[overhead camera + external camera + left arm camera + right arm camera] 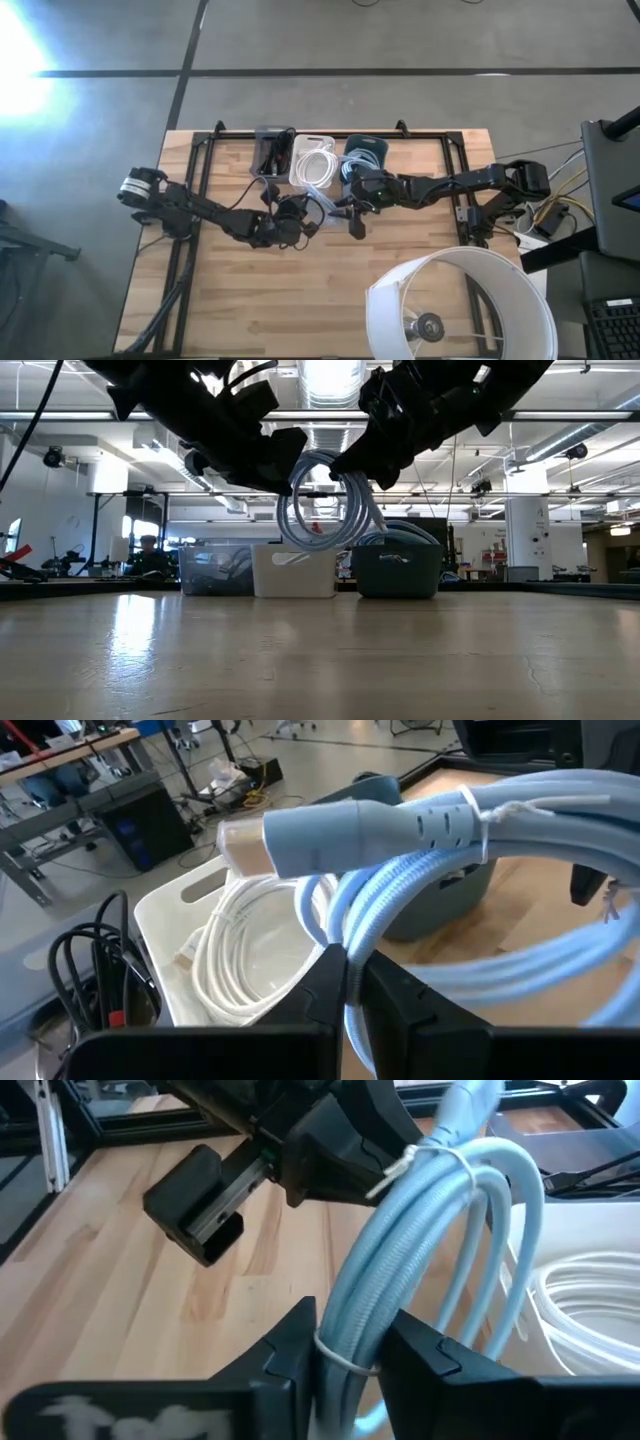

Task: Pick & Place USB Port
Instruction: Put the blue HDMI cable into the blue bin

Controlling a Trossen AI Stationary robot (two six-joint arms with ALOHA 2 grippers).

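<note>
A light blue USB cable, coiled and bound with white ties, hangs in the air between both grippers, clear of the table, in front of the bins. In the high view it shows between the grippers at mid-table. My left gripper comes from the table's left and is shut on the coil; the cable's plug sticks out past the fingers. My right gripper comes from the right and is shut on another part of the same coil. My left gripper pinches several strands of the blue coil between its two fingers, close to the plug end and a white tie. The coil is lifted clear of the table. My right gripper pinches the bundled strands between its two fingers, right at a white tie, opposite the left gripper's hold. The coil hangs down from the fingers, clear of the table.
Three bins stand in a row at the table's far edge: one with black cables, a white one with white cable coils, a dark blue one. A white lampshade covers the near right corner. Bare wood lies near and left.
</note>
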